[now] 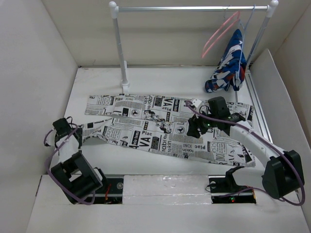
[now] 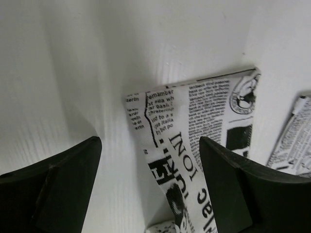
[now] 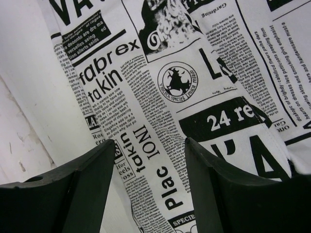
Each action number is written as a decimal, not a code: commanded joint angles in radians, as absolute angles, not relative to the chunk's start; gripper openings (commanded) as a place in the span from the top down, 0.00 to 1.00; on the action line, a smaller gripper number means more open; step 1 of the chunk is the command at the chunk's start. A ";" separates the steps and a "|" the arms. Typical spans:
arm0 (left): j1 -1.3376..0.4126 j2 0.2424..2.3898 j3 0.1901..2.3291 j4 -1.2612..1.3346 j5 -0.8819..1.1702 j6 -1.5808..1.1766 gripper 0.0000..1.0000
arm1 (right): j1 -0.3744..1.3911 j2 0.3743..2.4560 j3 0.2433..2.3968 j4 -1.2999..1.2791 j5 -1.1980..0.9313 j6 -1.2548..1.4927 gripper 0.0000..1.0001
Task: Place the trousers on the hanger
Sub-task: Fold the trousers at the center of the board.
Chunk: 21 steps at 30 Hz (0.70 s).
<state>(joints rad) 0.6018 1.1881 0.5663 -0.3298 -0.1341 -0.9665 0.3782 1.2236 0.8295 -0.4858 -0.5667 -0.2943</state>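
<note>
Trousers point(image 1: 165, 124) flat on the white bench point(image 1: 146, 162), stretched left to right across the middle, newspaper print facing up. Two leg ends at the left: the far one straight, the near one angled toward the near-left corner. Wider end at the right, close to the right edge of the bench.

Left claw point(image 1: 73, 132) low at the near left, just beside the hem of the near leg. From the left wrist camera: left claw point(image 2: 150, 145) with jaws well apart and clamped on nothing, dark fingers point(image 2: 58, 189) on either side of the view. Hem of the trousers point(image 2: 194, 121) on the bench point(image 2: 73, 73) between them, closer to the right finger. Fingertips possibly touching the surface, though hard to tell from this angle.

Right claw point(image 1: 194, 127) over the middle-right part of the trousers, pointing left. From the right wrist camera: right claw point(image 3: 148, 145) with jaws apart, nothing pinched, printed cloth point(image 3: 194, 73) smooth below and between the fingers point(image 3: 68, 194). Strip of bare bench point(image 3: 29, 97) at the left of that view.

Hanger point(image 1: 219, 33) pink and thin, hooked on the rail point(image 1: 189, 8) at the far right, hanging tilted, well apart from the trousers. Just right of it, a blue, white and red garment point(image 1: 232, 60) hanging from the same rail, lower end near the far edge of the trousers.
</note>
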 commanded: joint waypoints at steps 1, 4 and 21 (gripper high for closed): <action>0.600 1.114 0.528 -0.256 -0.083 -0.950 0.22 | 0.371 1.186 0.851 -0.483 -0.535 -0.282 0.35; 0.600 1.159 0.526 -0.218 -0.040 -0.966 0.23 | 0.333 1.167 0.853 -0.488 -0.554 -0.256 0.35; 0.600 1.188 0.686 -0.163 0.118 -0.893 1.00 | -0.091 0.941 0.798 -0.753 -0.410 -0.106 0.41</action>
